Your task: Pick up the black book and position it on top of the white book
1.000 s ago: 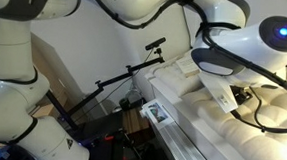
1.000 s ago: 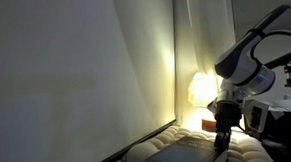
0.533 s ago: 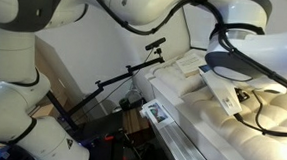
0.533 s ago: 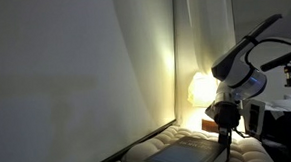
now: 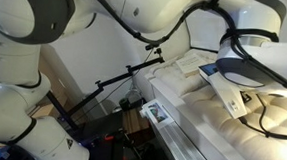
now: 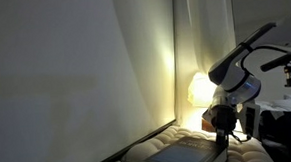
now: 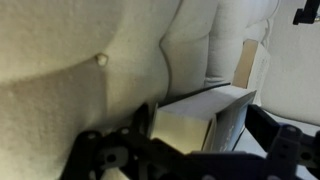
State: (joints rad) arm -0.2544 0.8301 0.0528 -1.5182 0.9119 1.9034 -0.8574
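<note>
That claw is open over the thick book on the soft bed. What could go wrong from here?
1. The quilted mattress looks soft: the black book may sink or tilt as the open gripper presses down, and the grip could slip.
2. The white book is thin and lies on the same mattress, so the thicker book may slide off it.
</note>
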